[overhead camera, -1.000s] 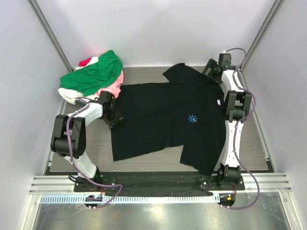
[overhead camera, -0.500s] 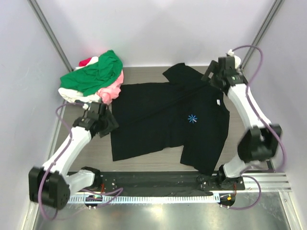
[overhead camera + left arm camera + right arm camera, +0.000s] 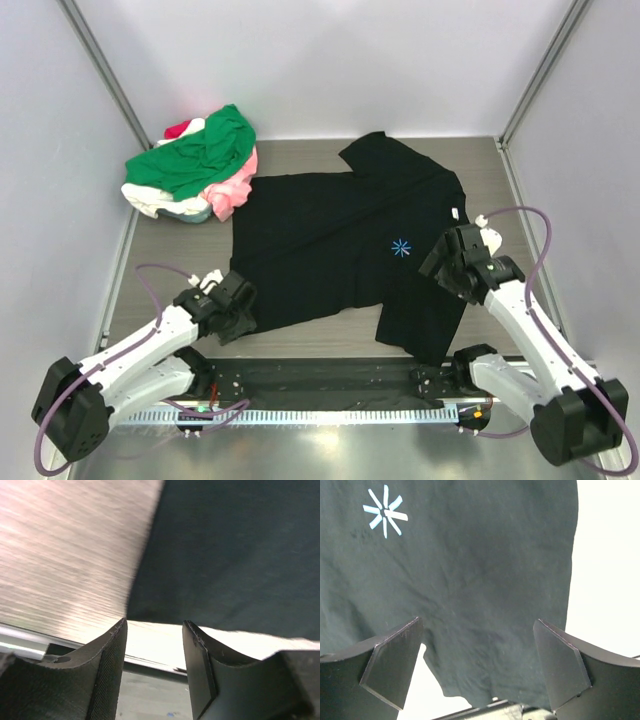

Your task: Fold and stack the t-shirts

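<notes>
A large black t-shirt (image 3: 330, 240) lies spread flat on the table, with a blue starburst logo (image 3: 401, 247) and a white tag (image 3: 455, 213). My left gripper (image 3: 240, 305) is low at the shirt's near-left corner. In the left wrist view the left gripper (image 3: 155, 622) is open and empty, with the shirt's (image 3: 235, 555) corner just ahead of the fingertips. My right gripper (image 3: 440, 262) hovers over the shirt's right side. The right wrist view shows the right gripper (image 3: 477, 621) wide open above the black cloth (image 3: 470, 570), the logo (image 3: 385, 511) at the upper left.
At the back left is a heap of t-shirts: green (image 3: 195, 155) on top, pink (image 3: 235, 185), white (image 3: 150, 200) and red (image 3: 180, 128). Bare wooden table (image 3: 170, 260) shows left of the black shirt. A black strip (image 3: 330, 375) runs along the near edge.
Both arms have drawn back toward the near edge: the left from beside the heap to the shirt's near-left corner, the right from the far right corner to the shirt's right side. The shirt lies unchanged.
</notes>
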Controlling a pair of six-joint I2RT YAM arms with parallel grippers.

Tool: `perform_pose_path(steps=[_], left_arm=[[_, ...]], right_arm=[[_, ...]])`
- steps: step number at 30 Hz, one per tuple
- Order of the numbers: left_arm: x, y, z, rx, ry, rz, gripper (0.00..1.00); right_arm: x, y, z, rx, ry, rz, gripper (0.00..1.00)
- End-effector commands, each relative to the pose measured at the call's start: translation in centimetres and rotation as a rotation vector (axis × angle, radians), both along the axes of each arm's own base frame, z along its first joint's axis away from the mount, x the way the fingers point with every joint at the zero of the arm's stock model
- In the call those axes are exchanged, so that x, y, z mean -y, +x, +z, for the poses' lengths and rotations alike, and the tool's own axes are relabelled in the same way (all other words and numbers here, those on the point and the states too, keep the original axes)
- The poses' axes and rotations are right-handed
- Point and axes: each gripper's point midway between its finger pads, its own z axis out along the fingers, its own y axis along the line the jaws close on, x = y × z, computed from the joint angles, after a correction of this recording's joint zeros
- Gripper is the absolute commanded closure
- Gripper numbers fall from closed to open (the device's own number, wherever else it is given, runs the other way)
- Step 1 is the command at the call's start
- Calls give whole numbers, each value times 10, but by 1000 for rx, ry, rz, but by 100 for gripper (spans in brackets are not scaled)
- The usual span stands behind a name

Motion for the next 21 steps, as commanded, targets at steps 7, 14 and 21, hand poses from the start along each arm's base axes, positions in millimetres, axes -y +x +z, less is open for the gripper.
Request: perform_pose_path(steps=[7,14,21], left_arm=[[-14,7,-9,60,64,122,56],[-16,17,-7,106,87,110,82],[-11,45,40,240,103,38,100]], right_arm=[[-7,-18,1,30,73,-28,3],[-15,-15,-9,6,92,-21,3],[-45,-10,-41,-86,152,81,11]])
